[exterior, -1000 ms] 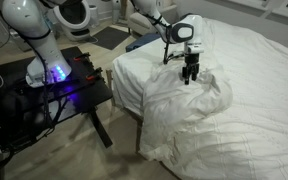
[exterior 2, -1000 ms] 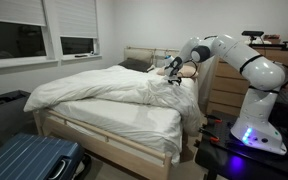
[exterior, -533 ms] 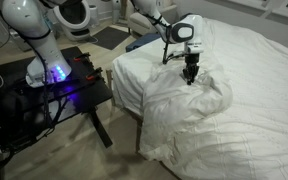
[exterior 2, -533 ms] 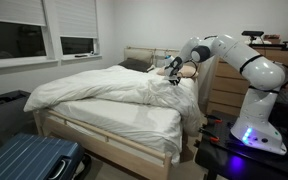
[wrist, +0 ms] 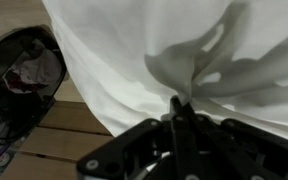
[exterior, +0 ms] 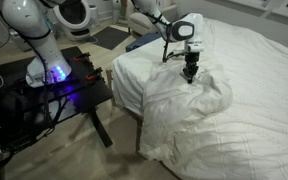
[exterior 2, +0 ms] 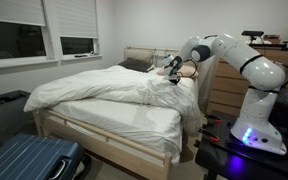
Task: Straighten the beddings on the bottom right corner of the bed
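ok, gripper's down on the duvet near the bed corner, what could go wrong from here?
1. The gripper looks shut on only a thin fold of the beddings, so a firm pull could slip it free.
2. Fabric hangs bunched over the corner of the bed. Dragging outward may pull more off instead of flattening it.

Gripper (wrist: 176,105) enters from bottom centre, jaws pinched together on a raised fold of the white beddings (wrist: 114,60); creases run out from the tips. Fabric fills top and right of frame. Wooden drawers (wrist: 69,125) lower left. Dark rounded object (wrist: 19,75) at left edge, can't identify it.
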Robot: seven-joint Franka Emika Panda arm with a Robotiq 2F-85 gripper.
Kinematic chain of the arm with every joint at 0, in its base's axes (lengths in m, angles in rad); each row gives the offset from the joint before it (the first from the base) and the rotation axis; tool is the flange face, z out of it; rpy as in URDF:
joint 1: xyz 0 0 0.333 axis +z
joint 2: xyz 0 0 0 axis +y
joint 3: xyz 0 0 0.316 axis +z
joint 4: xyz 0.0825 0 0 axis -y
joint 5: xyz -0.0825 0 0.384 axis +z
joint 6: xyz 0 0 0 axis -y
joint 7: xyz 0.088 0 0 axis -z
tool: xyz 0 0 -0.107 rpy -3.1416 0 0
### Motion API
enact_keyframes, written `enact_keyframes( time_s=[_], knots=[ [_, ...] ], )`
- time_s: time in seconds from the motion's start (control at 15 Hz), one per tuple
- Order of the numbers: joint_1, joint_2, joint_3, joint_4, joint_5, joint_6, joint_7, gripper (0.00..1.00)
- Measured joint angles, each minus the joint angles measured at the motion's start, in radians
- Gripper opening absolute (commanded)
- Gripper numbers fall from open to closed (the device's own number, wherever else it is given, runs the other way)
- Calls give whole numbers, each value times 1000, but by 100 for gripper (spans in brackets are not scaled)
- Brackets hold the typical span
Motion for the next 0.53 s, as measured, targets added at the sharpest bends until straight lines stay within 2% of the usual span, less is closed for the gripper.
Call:
enact_keyframes(
  time_s=[0.27, 0.53],
  knots=[
    [21, -50, 37, -24, 0, -80, -40, 1],
    [61, -151, 102, -117, 0, -131, -112, 1]
  ],
)
